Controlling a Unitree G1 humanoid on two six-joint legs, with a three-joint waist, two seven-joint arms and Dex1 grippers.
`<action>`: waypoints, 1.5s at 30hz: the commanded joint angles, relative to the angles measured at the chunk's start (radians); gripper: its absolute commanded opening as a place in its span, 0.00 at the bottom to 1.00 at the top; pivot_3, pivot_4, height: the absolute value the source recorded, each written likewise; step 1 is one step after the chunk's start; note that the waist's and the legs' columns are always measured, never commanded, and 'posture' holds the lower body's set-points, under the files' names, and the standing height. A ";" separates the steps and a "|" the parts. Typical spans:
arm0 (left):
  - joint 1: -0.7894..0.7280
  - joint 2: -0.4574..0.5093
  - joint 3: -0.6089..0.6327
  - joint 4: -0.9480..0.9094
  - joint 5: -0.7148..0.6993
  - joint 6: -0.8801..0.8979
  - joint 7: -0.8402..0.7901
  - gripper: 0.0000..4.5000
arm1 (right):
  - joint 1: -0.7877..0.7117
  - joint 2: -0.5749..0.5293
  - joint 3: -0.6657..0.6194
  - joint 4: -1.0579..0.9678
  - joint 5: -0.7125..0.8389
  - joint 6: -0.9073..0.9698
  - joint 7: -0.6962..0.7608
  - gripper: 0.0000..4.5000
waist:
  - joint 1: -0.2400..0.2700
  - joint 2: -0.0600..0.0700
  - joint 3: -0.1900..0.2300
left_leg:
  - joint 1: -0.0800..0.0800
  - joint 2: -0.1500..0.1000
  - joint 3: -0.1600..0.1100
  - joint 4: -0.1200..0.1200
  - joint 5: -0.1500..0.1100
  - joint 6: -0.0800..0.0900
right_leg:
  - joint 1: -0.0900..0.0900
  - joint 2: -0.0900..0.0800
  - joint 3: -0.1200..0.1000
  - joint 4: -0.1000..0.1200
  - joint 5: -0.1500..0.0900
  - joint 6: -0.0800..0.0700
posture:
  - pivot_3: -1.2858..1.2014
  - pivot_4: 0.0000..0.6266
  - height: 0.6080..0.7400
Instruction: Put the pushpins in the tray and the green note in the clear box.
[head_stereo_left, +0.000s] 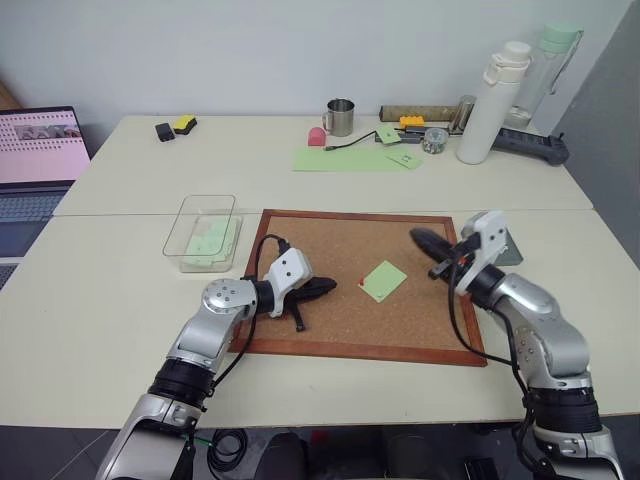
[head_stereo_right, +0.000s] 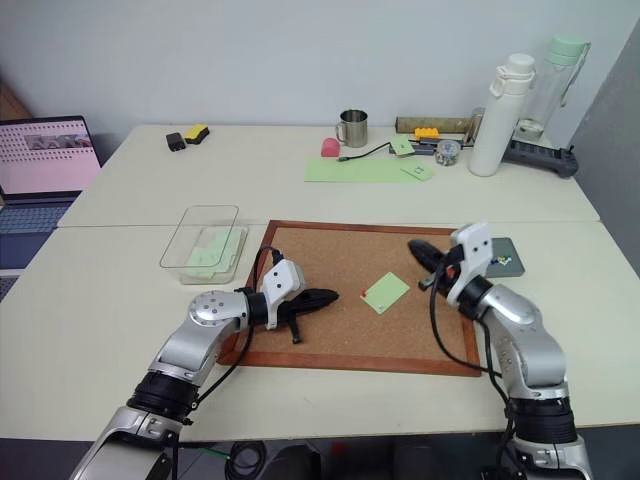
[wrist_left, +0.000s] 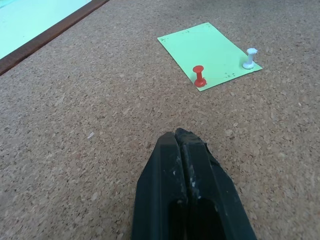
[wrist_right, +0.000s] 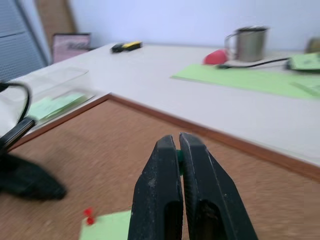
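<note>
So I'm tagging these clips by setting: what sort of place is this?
Probably an office or lab workspace: pale desks pushed together, an open laptop, a cork board with a pinned green note, and a steel mug beside water bottles.

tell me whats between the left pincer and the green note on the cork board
Only bare cork. The left wrist view shows the shut left pincer facing the green note, with no object on the stretch between them.

Office or lab workspace: two pale tables (head_stereo_left: 120, 290) pushed together against a plain white wall. Open laptop (head_stereo_left: 35, 150) at the left edge, cork pinboard (head_stereo_left: 340, 250) in wooden frame, steel mug (head_stereo_left: 340, 117), white water bottles (head_stereo_left: 493, 103), black power strip (head_stereo_left: 530, 145), long green paper sheet (head_stereo_left: 345, 158).
</note>
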 joint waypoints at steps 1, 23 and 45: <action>0.023 0.018 -0.023 0.031 0.021 0.020 -0.021 0.00 | -0.050 -0.068 -0.101 0.102 -0.067 -0.026 -0.103 0.02 | 0.000 0.000 0.000 | 0.000 0.000 0.000 0.000 0.000 0.000 | 0.000 0.000 0.000 0.000 0.000 0.000 | 0.52 0.24 1.00; 0.056 0.036 0.000 -0.008 0.023 0.039 -0.003 0.00 | -0.181 -0.162 -0.162 0.506 -0.089 -0.083 -0.071 0.37 | -0.006 0.000 0.000 | 0.000 0.000 0.000 -0.001 0.000 0.000 | 0.000 0.000 0.001 0.000 0.000 0.000 | 0.52 0.24 1.00; 0.105 0.068 0.011 -0.084 0.014 0.087 0.000 0.00 | -0.194 -0.224 0.008 0.700 -0.312 -0.401 -0.015 0.37 | -0.014 0.000 0.000 | 0.001 0.000 0.001 -0.001 0.000 0.000 | 0.000 0.000 0.001 0.000 0.000 0.000 | 0.52 0.24 1.00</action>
